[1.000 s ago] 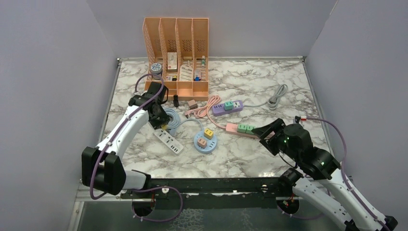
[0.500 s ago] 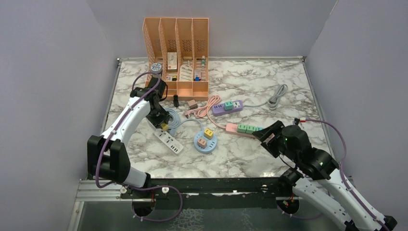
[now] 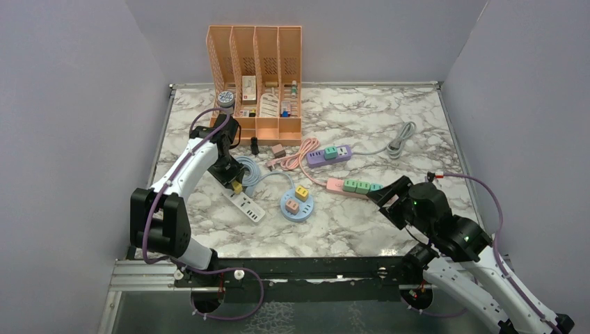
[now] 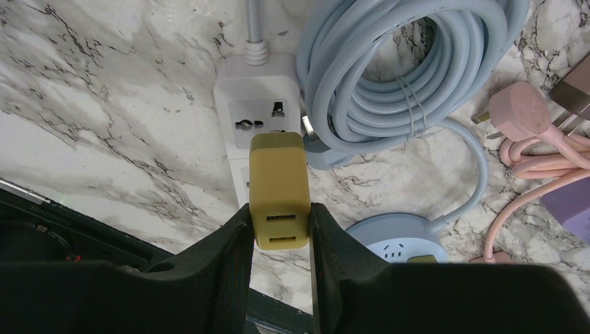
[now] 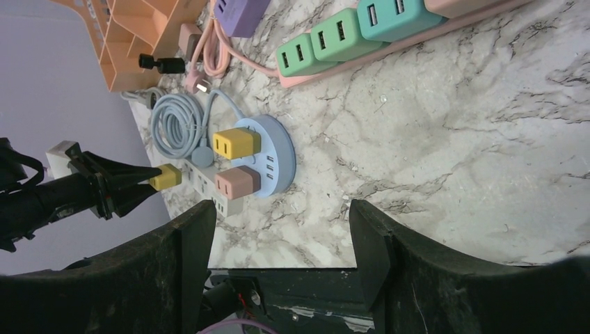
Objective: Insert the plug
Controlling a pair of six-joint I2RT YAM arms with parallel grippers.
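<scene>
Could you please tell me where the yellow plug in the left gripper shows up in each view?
Top external: yellow plug left of centre.
Left wrist: centre, in the left gripper.
Right wrist: far left, mid-height.
Shared landmark: coiled blue cable beside it.

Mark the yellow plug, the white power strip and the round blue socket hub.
yellow plug [image 4: 280, 182], left wrist view, its top face.
white power strip [image 4: 245, 85], left wrist view, bare end near the cable.
round blue socket hub [image 5: 284, 154], right wrist view, bare rim beside the plugs.

Marble table [image 3: 389, 111]: white strip [image 3: 245, 204], pink strip [image 3: 334, 184], purple strip [image 3: 314, 159], round hub [image 3: 305, 207], organizer [image 3: 256, 76].
</scene>
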